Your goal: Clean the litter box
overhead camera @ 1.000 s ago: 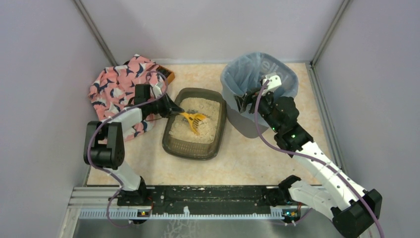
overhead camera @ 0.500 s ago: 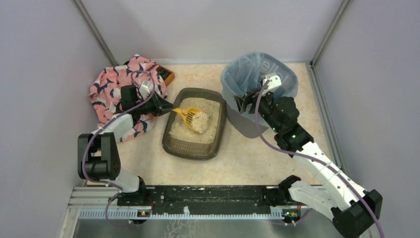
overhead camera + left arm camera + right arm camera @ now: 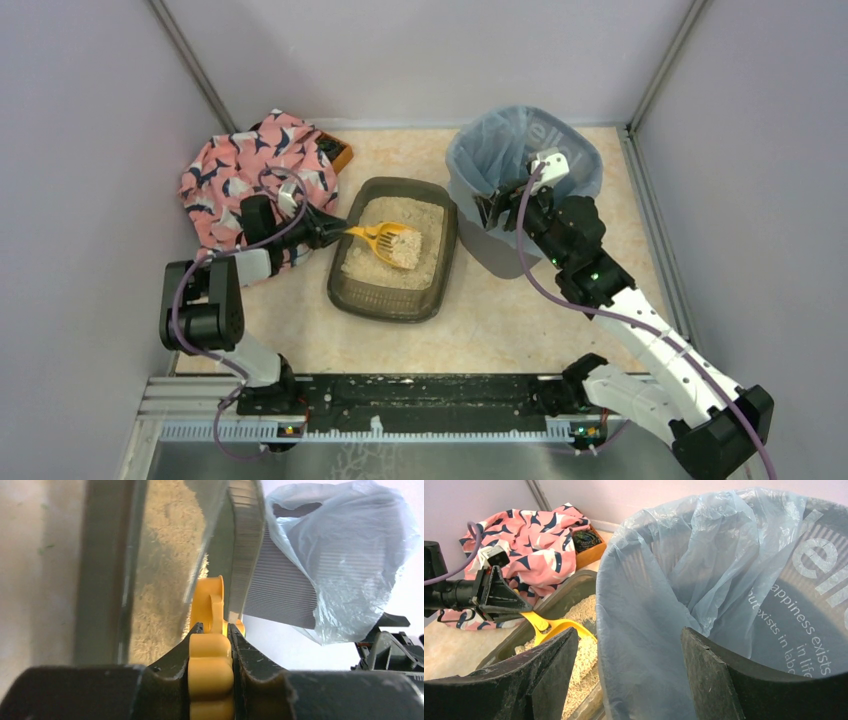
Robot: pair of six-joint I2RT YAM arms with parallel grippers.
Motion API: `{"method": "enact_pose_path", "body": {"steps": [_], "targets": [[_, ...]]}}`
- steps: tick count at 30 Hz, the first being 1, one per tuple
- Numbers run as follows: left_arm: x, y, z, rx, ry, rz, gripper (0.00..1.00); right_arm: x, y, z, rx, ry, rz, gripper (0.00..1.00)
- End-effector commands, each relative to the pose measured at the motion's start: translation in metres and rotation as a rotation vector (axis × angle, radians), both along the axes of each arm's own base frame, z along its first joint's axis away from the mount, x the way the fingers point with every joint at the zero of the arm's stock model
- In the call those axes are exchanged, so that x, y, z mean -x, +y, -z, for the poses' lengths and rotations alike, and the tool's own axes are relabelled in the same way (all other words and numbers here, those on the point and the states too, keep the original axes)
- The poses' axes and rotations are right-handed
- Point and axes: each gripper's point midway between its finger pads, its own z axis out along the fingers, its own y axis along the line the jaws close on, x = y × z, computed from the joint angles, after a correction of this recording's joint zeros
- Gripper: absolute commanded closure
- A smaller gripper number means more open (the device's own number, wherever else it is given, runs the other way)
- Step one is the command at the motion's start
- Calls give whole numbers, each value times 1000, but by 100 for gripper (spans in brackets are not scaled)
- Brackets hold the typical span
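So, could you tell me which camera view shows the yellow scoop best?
The top external view: the whole yellow scoop shows, handle in the left gripper, head loaded with litter over the litter box. The left wrist view shows only its handle edge-on between the fingers; the right wrist view shows just a part.

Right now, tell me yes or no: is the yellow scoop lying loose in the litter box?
No, the left gripper is clamped on the yellow scoop by its handle, holding it over the litter box.
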Motion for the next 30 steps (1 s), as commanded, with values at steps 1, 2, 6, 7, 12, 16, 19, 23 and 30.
{"method": "enact_pose_path", "body": {"steps": [1,2,6,7,12,16,19,23,30], "targets": [[-8,1,-38,30,-144,32,100,5,-1,25,63,79,-8,25],[-10,5,-37,6,-138,24,100,5,-1,24,62,77,-11,25],[-1,-1,-46,82,-160,34,100,7,-2,25,64,77,-5,25],[-1,2,-44,90,-156,26,100,6,-3,24,64,77,-2,25],[12,-2,-39,236,-147,20,100,8,-2,23,63,76,-13,25],[20,-3,-51,358,-212,16,100,8,0,23,60,72,-22,25],[21,-3,-56,416,-210,6,100,7,2,24,63,77,-28,25],[20,-2,-55,398,-207,-5,100,6,2,24,65,80,-28,25],[15,-9,-52,391,-216,10,100,6,1,28,70,87,-21,25]]}}
